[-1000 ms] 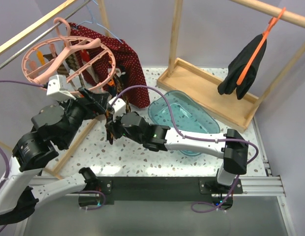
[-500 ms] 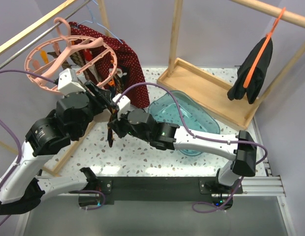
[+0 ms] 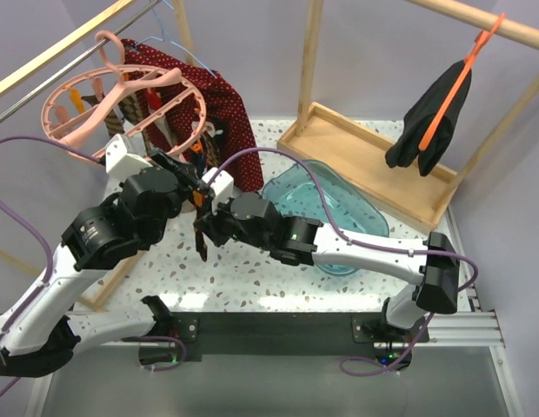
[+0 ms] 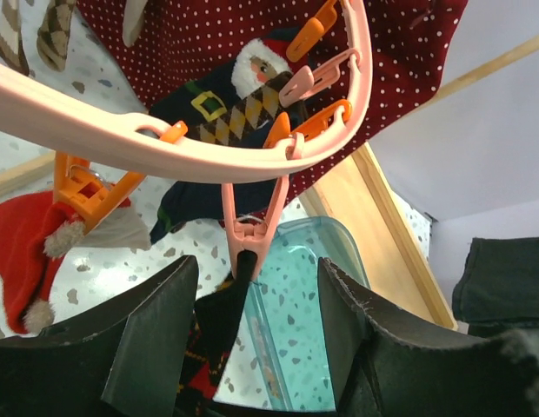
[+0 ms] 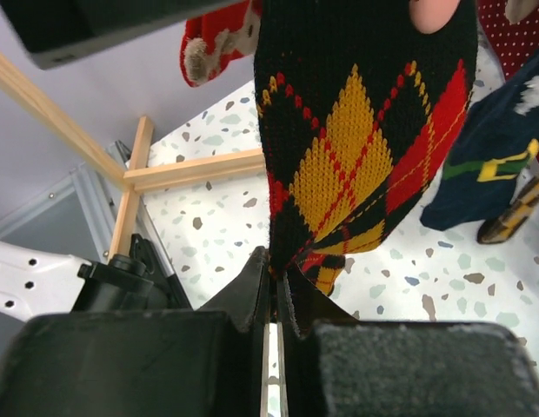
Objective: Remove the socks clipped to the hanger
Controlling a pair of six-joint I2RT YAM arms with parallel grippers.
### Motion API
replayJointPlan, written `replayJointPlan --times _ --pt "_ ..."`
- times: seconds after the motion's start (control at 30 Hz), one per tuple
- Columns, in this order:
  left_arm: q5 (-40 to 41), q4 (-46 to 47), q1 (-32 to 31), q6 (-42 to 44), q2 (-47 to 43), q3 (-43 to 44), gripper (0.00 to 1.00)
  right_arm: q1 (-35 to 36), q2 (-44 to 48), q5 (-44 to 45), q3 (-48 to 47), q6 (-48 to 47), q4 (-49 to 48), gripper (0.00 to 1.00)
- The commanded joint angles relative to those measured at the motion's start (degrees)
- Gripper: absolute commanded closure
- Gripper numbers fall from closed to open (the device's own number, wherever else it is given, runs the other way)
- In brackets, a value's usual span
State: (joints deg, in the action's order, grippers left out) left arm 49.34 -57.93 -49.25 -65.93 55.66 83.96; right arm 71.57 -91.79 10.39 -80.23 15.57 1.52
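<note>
Dark argyle sock (image 5: 356, 148): clip end largely masked by both arms from above.
Sock hangs from a pink clip (image 4: 252, 230) on the hanger (image 4: 96, 126) ring. Right pincer (image 5: 274, 278), arm stretched leftward, is clamped on its lower edge; left pincer (image 4: 256, 300) stands apart, straddling the clip.

Pale lilac walls (image 3: 374, 52) are closing in the scene, evenly lit and casting only soft shadows. A white speckled tabletop (image 3: 252, 278) is lying beneath a wooden rack post (image 3: 309, 61) and a shallow wooden tray base (image 3: 365, 156) (towards the far right corner). An aluminium rail (image 3: 465, 326) is running along the near edge.
</note>
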Motion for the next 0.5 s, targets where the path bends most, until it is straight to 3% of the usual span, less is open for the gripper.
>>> replayJointPlan --times 0.0,0.17,0.3,0.47 --pt "4.0 3.4 0.2 -0.5 1.3 -0.6 0.38 0.1 3.8 -1.7 0.1 -0.1 -2.6 1.0" --pt "1.3 7.8 4.9 4.6 3.1 -0.2 0.38 0.1 4.2 -1.8 -0.3 -0.5 -2.2 1.0" --pt "-5.4 12.2 11.4 9.1 3.9 -1.7 0.38 0.1 4.2 -1.9 -0.5 -0.5 -2.1 1.0" --pt "-3.8 15.0 11.5 11.3 3.2 -2.7 0.41 0.1 4.4 -2.0 -0.5 -0.4 -2.0 1.0"
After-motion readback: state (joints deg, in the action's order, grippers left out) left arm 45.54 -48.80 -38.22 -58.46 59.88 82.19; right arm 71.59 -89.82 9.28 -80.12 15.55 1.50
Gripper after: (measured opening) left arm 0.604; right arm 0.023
